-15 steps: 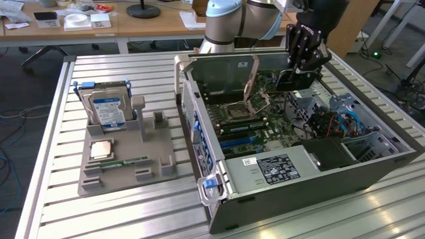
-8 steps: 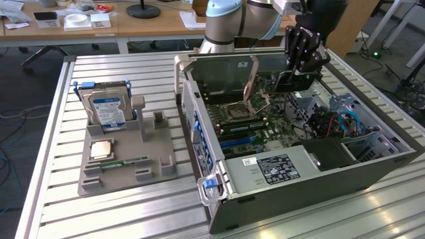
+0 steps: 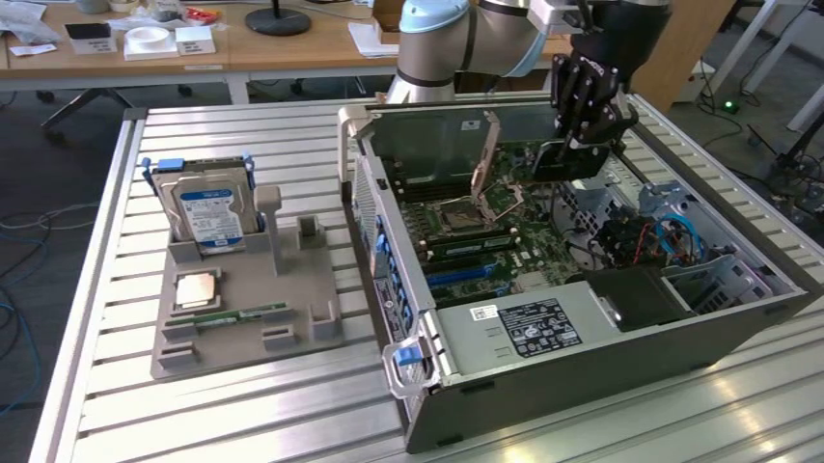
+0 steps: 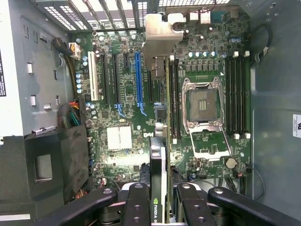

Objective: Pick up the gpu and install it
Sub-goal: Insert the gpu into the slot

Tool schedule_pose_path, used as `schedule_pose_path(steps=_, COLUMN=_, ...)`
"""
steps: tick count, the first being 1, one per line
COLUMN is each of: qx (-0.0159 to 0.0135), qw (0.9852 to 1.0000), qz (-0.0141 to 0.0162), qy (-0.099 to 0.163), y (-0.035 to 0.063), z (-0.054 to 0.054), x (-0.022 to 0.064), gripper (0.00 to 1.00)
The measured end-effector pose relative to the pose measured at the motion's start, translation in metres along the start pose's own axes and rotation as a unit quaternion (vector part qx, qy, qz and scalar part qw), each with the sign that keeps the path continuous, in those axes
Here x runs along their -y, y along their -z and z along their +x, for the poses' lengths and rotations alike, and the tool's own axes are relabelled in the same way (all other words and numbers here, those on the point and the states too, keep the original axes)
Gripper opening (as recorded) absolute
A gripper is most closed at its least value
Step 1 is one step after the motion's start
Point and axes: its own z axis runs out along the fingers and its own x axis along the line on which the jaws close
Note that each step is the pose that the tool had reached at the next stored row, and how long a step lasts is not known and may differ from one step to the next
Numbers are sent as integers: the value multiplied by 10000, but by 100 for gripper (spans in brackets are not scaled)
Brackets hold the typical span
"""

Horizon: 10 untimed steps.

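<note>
One arm, one card in hand. The end effector (image 3: pixel 582 116) is closed on the gpu (image 3: pixel 570 160), fingers clamped against its two flat faces. The card hangs inside the open computer case (image 3: pixel 580 371), over the far part of the motherboard (image 3: pixel 496 227).

Wrist view: the gpu (image 4: pixel 158 165) is seen edge-on between the black fingers (image 4: pixel 137 205) of the end effector (image 4: pixel 164 209). Its silvery bracket (image 4: pixel 162 33) points at the case's rear slot openings. The card's edge runs along the black slot between the blue slot (image 4: pixel 138 77) and the memory slots beside the open CPU socket (image 4: pixel 203 104). Whether the edge touches that slot cannot be told.

Exterior view: the case lies on its side on the slatted surface (image 3: pixel 258 415). At the exterior view's left, well apart from the case, a grey fixture (image 3: pixel 303 333) holds the hard drive (image 3: pixel 212 217) upright, with a processor (image 3: pixel 196 289) and a green memory stick (image 3: pixel 245 315) lying flat.
</note>
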Motion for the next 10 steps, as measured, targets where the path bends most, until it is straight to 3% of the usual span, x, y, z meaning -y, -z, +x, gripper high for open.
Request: schedule_pose_path(steps=10, qx=1, qw=10000, qz=2, qy=0, y=-46, z=3, x=-31, gripper=26)
